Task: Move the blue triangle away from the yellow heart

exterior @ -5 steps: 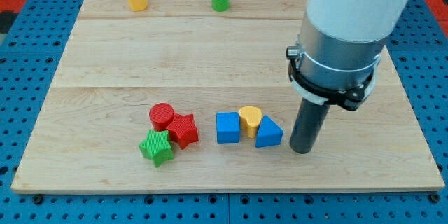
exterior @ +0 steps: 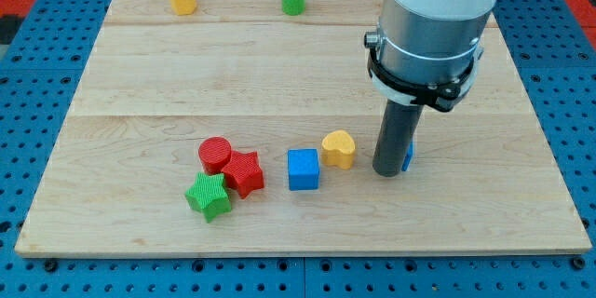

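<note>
Desk (exterior: 140, 74) is wood. No claw on this arm, so no claw state to give; only a rod, tip (exterior: 389, 173) down right of the yellow heart (exterior: 339, 148). Blue triangle (exterior: 408, 156) is mostly hidden behind the rod, probably touching it. It sits apart from the heart with a gap between, so the task looks largely done; a wider gap is optional.

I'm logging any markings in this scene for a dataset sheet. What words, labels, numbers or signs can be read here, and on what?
None: no readable text on the wooden board, the blocks, or the arm above my tip.
</note>
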`<state>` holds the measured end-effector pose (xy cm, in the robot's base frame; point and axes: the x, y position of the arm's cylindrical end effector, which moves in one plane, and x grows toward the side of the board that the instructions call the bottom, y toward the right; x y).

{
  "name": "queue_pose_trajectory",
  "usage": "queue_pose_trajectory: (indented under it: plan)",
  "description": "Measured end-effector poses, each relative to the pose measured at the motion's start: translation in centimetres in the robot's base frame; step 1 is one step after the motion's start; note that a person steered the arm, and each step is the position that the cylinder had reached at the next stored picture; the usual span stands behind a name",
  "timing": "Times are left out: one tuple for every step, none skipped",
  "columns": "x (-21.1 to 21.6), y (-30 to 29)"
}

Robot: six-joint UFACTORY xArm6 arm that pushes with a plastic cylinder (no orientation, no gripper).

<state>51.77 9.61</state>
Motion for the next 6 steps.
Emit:
queue_pose_trajectory:
  plan:
    - [-3.9,1.5]
    - [-5.7,6.5]
    - [-5.8,10.3]
    - [-11.4,9.4]
    - [-13.4,6.0]
    - [-10.8,4.2]
